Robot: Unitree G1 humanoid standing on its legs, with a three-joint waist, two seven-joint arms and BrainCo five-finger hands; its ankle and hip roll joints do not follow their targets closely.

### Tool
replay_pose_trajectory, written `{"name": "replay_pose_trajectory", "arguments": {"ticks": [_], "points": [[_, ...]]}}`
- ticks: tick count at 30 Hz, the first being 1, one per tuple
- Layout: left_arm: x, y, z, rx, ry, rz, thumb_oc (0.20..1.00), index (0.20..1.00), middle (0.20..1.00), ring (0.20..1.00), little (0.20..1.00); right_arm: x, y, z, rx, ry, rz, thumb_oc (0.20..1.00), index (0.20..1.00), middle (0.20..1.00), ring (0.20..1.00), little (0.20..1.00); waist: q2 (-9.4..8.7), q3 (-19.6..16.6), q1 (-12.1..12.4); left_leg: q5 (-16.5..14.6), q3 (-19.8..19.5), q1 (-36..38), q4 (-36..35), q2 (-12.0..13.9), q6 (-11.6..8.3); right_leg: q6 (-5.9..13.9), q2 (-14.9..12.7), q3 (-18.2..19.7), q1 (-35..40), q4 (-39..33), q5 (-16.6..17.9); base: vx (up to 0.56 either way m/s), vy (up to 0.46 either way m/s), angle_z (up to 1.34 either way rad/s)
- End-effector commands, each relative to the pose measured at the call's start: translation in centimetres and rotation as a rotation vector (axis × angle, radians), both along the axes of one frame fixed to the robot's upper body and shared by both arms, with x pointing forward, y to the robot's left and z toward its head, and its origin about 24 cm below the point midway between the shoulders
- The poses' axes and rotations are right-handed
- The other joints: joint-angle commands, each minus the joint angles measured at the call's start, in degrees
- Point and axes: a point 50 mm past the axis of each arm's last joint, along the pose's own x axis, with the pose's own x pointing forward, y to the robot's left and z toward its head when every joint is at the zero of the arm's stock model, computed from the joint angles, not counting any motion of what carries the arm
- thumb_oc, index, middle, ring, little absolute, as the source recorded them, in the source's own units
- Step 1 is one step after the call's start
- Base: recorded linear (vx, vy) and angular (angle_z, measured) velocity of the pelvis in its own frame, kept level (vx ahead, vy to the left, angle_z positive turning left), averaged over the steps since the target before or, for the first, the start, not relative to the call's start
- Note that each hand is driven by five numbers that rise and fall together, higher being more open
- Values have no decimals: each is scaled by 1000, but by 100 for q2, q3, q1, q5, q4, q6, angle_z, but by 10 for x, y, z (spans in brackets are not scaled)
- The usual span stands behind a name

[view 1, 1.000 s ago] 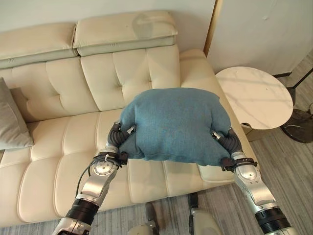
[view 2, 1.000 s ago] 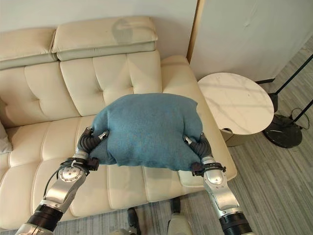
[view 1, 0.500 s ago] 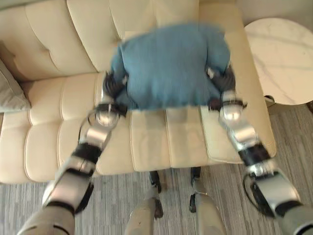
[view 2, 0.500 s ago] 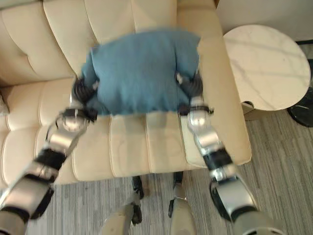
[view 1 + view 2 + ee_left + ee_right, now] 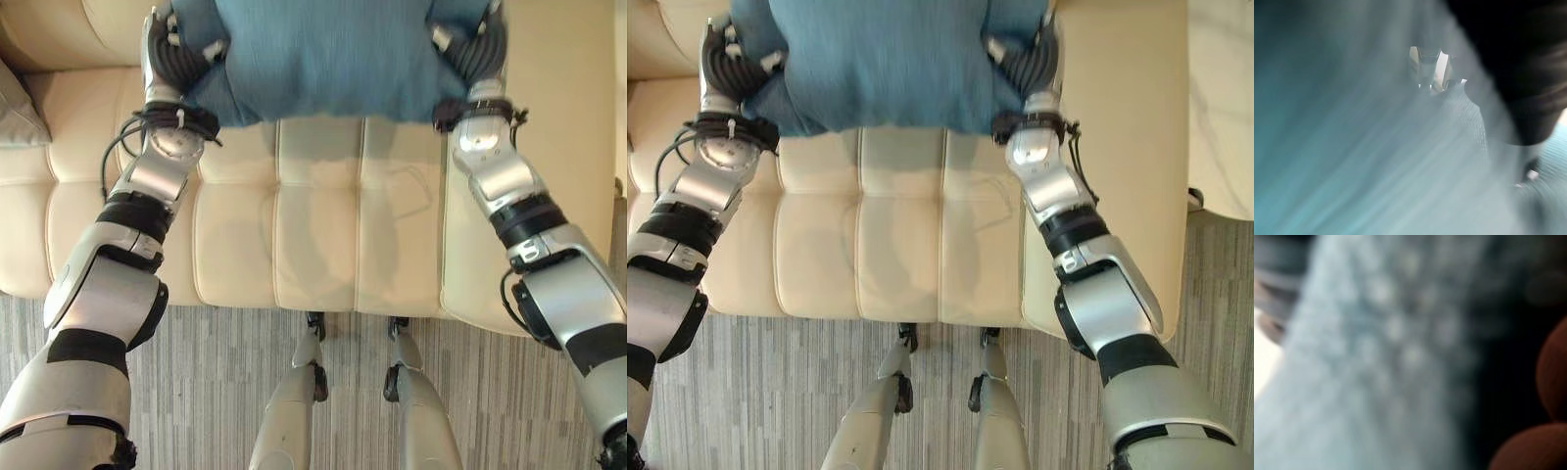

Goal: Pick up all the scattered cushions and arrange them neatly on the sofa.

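cushion: the blue cushion is up over the cream sofa seat, between both hands.
left hand: grabbing its left side.
right hand: grabbing its right side.

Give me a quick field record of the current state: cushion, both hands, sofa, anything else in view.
cushion: blue cushion, held above the sofa seat between both hands
left hand: left hand pressed into the cushion's left side
right hand: right hand pressed into its right side
finger state: hidden in the fabric, cannot tell
sofa: cream sofa, seat bare below the cushion
other: grey cushion at the sofa's left edge
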Motion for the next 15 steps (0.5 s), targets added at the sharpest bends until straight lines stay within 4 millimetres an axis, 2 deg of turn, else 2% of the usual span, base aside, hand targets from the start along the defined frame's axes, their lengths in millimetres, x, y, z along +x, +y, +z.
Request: {"name": "replay_pose_trajectory", "arguments": {"ticks": [1, 3, 6, 9, 11, 15], "points": [[-6, -9, 38, 146, -85, -50, 1000, 1000, 1000, 1000, 1000, -11, 43, 22, 11, -87, 222, 1000, 1000, 1000, 1000, 1000, -81, 59, -39, -258, -138, 185, -92, 129, -645, 846, -458, 186, -122, -32, 11, -11, 23, 4], [-6, 1, 9, 130, -10, -46, 1000, 1000, 1000, 1000, 1000, -8, 35, -15, 29, 21, 224, 1000, 1000, 1000, 1000, 1000, -61, 93, -73, -229, -117, 35, -92, 142, -652, 835, -464, 188, -274, -32, 23, -1, 18, -1], [-7, 16, -31, 59, 99, -27, 1000, 1000, 1000, 1000, 1000, -8, 28, -47, 45, 118, 226, 1000, 1000, 1000, 1000, 1000, -67, 144, -126, -178, -103, -129, -92, 167, -669, 826, -442, 210, -458, -32, 43, -13, 43, -3], [-12, 29, -63, -28, 169, -7, 1000, 1000, 1000, 1000, 1000, -9, 16, -58, 41, 150, 206, 1000, 1000, 1000, 1000, 1000, -122, 141, -180, -160, -99, -265, -92, 186, -681, 827, -422, 226, -618, -32, 84, -20, 14, -6], [-14, 31, -67, -39, 171, -5, 1000, 1000, 1000, 1000, 1000, -9, 14, -58, 38, 148, 204, 1000, 1000, 1000, 1000, 1000, -132, 133, -181, -155, -103, -274, -92, 189, -684, 827, -419, 228, -627, -32, 85, -19, -10, -7], [-25, 36, -69, -106, 108, -30, 1000, 1000, 1000, 1000, 1000, -16, -3, -52, 37, 102, 180, 1000, 1000, 1000, 1000, 1000, -179, 68, -161, -168, -143, -185, -92, 219, -715, 826, -413, 173, -528, -32, 50, -32, -41, -4]]}}
